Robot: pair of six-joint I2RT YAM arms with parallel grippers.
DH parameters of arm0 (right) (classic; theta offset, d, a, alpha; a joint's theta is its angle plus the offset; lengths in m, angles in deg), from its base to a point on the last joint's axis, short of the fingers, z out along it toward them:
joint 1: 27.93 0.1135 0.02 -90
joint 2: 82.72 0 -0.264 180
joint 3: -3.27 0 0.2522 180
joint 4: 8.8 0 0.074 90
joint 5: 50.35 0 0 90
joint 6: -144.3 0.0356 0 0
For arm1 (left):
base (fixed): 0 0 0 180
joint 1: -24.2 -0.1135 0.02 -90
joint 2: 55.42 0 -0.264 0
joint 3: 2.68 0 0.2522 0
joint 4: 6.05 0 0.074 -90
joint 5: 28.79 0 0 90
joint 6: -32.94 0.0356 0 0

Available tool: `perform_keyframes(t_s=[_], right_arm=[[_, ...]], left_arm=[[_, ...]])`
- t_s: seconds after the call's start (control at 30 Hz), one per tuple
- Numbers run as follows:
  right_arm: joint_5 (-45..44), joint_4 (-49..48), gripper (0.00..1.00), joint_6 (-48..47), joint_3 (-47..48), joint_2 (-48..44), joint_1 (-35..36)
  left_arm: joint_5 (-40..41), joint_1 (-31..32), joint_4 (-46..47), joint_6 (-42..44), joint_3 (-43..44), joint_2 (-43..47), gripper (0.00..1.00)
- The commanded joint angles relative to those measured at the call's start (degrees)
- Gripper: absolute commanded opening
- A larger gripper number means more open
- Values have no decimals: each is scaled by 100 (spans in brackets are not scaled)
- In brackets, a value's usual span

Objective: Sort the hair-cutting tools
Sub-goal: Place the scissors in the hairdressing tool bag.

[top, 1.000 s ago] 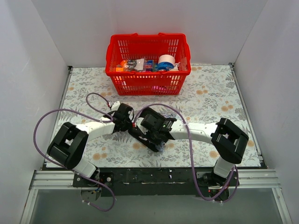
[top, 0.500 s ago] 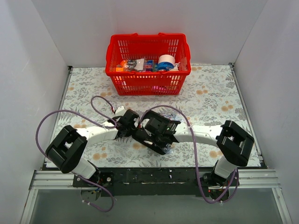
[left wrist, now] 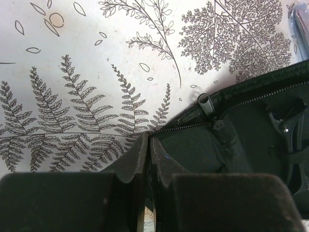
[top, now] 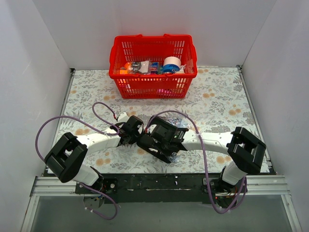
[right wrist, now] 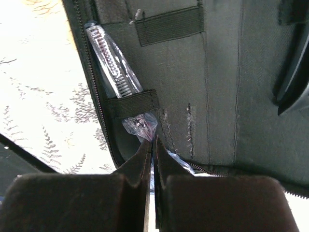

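Jaws of the left gripper [left wrist: 147,145] were closed on the zipper edge of the pouch [left wrist: 251,125] at lower centre, while the right gripper [right wrist: 153,145] pinched the clear sleeve [right wrist: 140,126] of the scissors [right wrist: 113,67], tucked at upper left under a strap [right wrist: 133,104] inside that pouch.

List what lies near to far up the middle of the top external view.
black mounting rail → black zip pouch → red plastic basket
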Motion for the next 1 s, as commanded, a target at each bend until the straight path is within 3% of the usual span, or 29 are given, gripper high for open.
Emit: perform_keyframes(t_s=[0.0, 0.47, 0.77, 0.83, 0.87, 0.97], right_arm=[[540, -761, 1, 339, -80, -288, 196], [708, -981, 1, 1138, -449, -509, 345], [506, -884, 2, 955, -326, -456, 363], [479, -875, 8, 884, -256, -421, 363], [479, -893, 23, 858, -221, -421, 354], [470, -867, 24, 717, -72, -473, 363]], left_arm=[[-977, 252, -1002, -99, -244, -89, 0], [-941, 269, -1010, -187, -253, -54, 0], [-854, 269, -1028, -179, -183, -71, 0], [-836, 269, -1045, -170, -174, -98, 0], [-827, 269, -1046, -179, -165, -106, 0], [-810, 269, -1063, -179, -165, -107, 0]])
